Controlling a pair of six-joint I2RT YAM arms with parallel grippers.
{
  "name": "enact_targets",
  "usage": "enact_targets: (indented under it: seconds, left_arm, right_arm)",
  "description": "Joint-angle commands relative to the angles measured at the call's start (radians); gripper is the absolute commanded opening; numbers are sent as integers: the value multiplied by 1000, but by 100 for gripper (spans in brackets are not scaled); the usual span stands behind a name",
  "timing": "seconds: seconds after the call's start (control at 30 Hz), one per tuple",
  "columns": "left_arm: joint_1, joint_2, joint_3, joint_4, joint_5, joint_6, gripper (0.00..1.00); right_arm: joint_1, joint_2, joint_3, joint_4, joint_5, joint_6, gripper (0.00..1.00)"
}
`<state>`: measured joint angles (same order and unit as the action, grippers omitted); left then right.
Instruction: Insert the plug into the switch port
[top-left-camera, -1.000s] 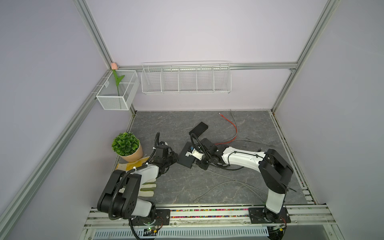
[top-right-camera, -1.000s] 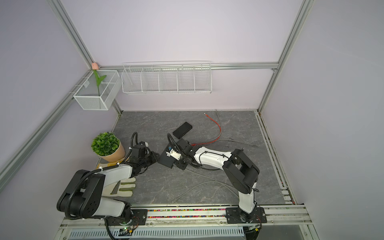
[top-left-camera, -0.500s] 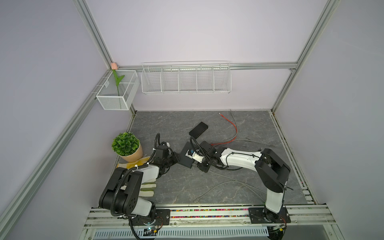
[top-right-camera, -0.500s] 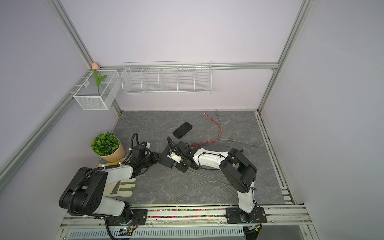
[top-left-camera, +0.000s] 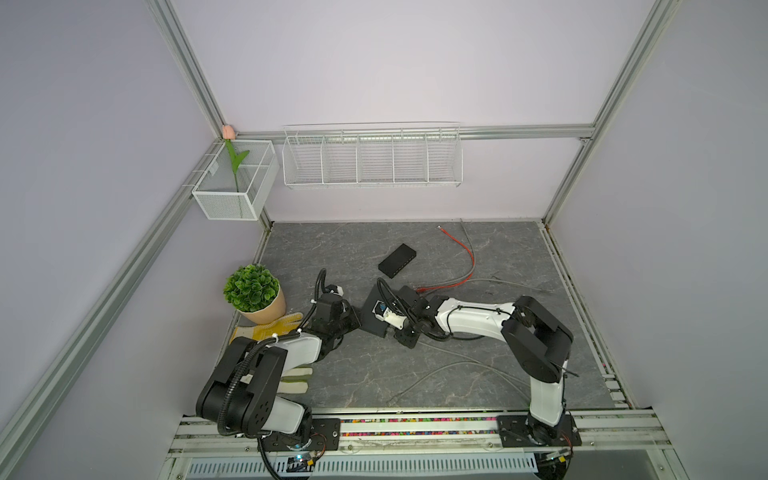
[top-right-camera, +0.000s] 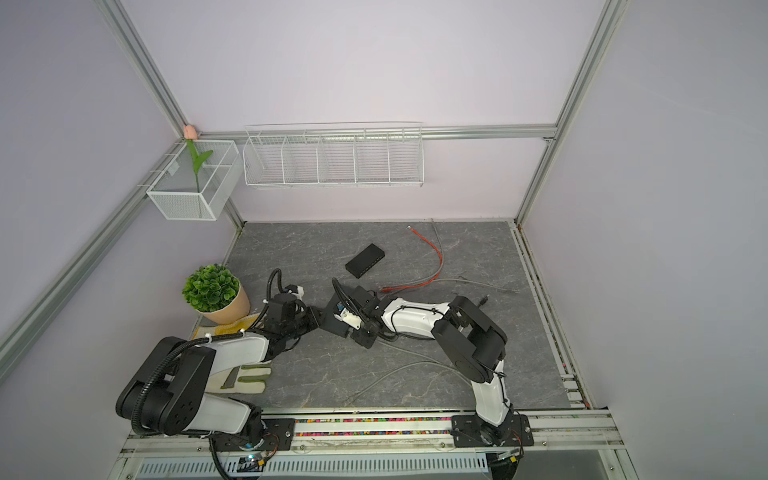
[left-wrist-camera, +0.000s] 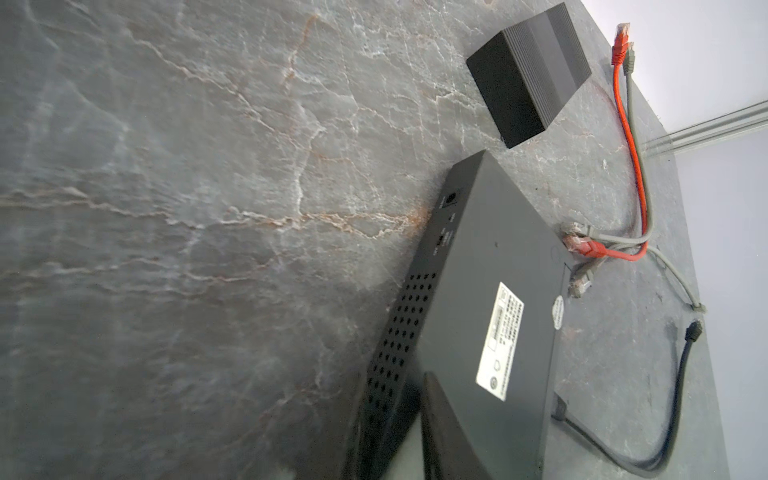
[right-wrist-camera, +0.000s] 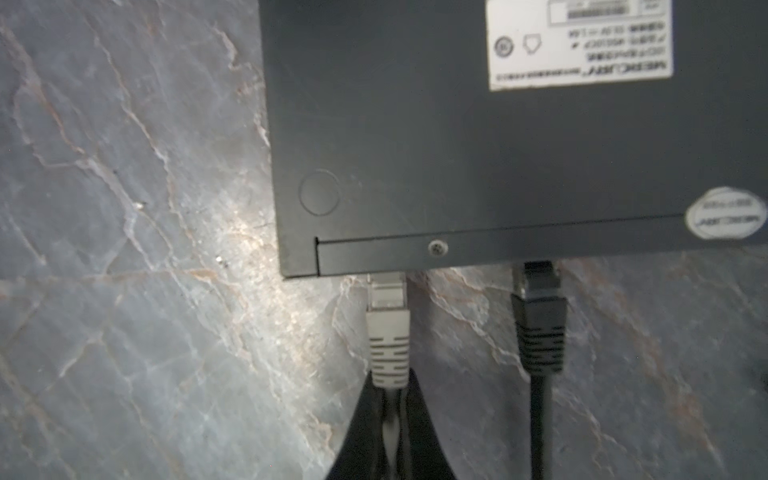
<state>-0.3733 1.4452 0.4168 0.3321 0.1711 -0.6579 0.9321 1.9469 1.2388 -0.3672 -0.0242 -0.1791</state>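
- Counter (top-left-camera: 415, 374): dark and marbled, with the switch (top-left-camera: 372, 319) near its middle, label side up.
- Left jaws: clamped on the switch's edge.
- Right jaws: clenched on the tail of the grey plug (right-wrist-camera: 387, 316).
- Grey plug: tip at the switch's port edge, beside a black plug (right-wrist-camera: 539, 299).

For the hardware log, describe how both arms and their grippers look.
Both the left arm and right arm have glossy white link shells joined by bulky black joint housings, on black base plates. A black corrugated hose runs up the left arm; thin black cables trail along the right one. The left gripper and right gripper are matte black and wedge-shaped.
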Motion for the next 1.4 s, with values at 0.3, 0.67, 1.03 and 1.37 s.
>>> enact_targets:
  seconds: [0.3, 0.67, 1.03, 1.37]
  left_arm:
    - [-85, -15, -50, 12, 41, -23, 25]
    - [-36, -213, -35, -182, -55, -13, 26]
    - [-19, -679, -81, -432, -125, -16, 28]
    - [-333, -928, -78, -621, -286, -36, 29]
  right_arm:
    - [19, 53, 72, 9, -15, -2, 7]
    - [29, -32, 27, -24, 52, -11, 29]
    - [200, -345, -144, -136, 175, 18, 47]
    - [366, -320, -206, -239, 119, 48, 51]
